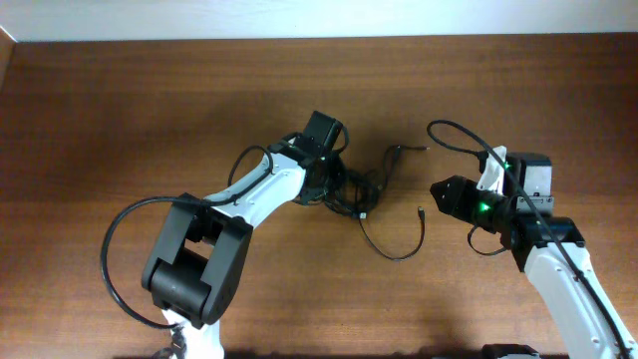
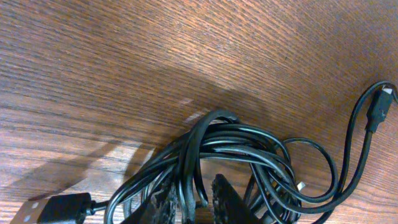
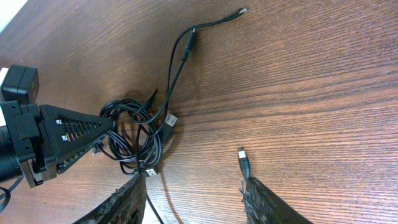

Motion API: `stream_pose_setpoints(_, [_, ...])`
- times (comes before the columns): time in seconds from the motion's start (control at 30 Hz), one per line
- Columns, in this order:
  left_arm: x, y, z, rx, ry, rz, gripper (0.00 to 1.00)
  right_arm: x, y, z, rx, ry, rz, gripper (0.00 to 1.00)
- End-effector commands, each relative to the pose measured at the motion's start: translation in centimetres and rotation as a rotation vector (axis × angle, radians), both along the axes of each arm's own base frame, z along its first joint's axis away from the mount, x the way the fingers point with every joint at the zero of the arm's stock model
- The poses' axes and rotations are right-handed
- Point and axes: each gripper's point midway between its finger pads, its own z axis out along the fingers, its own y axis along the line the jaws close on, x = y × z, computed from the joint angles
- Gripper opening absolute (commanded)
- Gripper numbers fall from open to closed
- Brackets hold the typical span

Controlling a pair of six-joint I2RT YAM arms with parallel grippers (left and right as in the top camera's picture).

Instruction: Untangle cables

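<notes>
The cables (image 1: 357, 191) lie as a knotted black bundle mid-table. One strand runs up to a plug (image 1: 397, 152), and another loops down and ends in a small plug (image 1: 421, 211). My left gripper (image 1: 334, 187) is at the bundle's left side. In the left wrist view its fingertips (image 2: 163, 202) stand close together with a few strands of the cables (image 2: 249, 146) between them. My right gripper (image 1: 439, 191) waits right of the loose plug. In the right wrist view the right gripper (image 3: 193, 199) is half open and holds nothing. The loose plug (image 3: 244, 158) lies just ahead of one finger.
The brown wooden table (image 1: 150, 110) ends at a white wall along the top of the overhead view. Thick black arm cables (image 1: 469, 135) arc beside the left arm (image 1: 115, 249) and above the right arm. A USB plug (image 2: 53, 208) lies left of the left gripper's fingers.
</notes>
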Motion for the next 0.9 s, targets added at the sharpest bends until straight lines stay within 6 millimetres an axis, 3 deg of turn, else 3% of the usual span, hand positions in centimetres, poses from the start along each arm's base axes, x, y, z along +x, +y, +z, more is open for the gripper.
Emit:
stream_pose_setpoints(0.0, [0.5,-0.3,0.1,0.020,-0.024,0.004,0.19,0.3,-0.1,0.5,-0.012,-0.017,-0.005,0.51])
stream_pose_setpoints(0.17, [0.0,-1.0,-0.2,0.074,-0.050,-0.014,0.21,0.0,-0.1,0.3,-0.011,-0.003,-0.005,0.51])
stream_pose_setpoints(0.23, [-0.4,-1.1,-1.4,0.109,-0.040,-0.022,0.13,-0.1,-0.1,0.2,-0.011,0.005,-0.005,0.50])
stream_pose_setpoints(0.27, [-0.6,-1.0,-2.1,0.119,-0.028,-0.024,0.02,-0.2,-0.1,0.2,-0.011,0.010,-0.005,0.50])
stream_pose_setpoints(0.33, [-0.8,-0.9,-3.0,0.131,-0.010,-0.025,0.00,-0.4,-0.1,0.0,-0.011,0.019,-0.005,0.51])
stream_pose_setpoints(0.43, [0.0,-1.1,-2.2,0.114,-0.043,-0.029,0.00,-0.5,0.1,0.1,0.000,0.020,0.003,0.50])
stream_pose_setpoints(0.53, [0.6,-1.7,1.2,0.079,-0.133,-0.185,0.00,-0.8,1.6,0.7,0.073,0.015,0.063,0.46])
stream_pose_setpoints(0.63, [0.1,-3.5,7.0,-0.014,-0.297,-0.501,0.00,-1.2,3.2,1.3,0.056,-0.059,0.223,0.46])
stream_pose_setpoints(0.67, [-1.0,-4.6,9.7,-0.076,-0.375,-0.653,0.00,-1.4,3.7,1.5,0.058,-0.075,0.256,0.46])
stream_pose_setpoints(0.73, [-2.6,-5.2,12.6,-0.146,-0.446,-0.787,0.00,-1.3,4.1,1.9,0.074,-0.093,0.275,0.46])
stream_pose_setpoints(0.87, [-5.1,-5.8,15.8,-0.239,-0.514,-0.932,0.00,-1.9,7.4,5.4,0.243,-0.233,0.464,0.46])
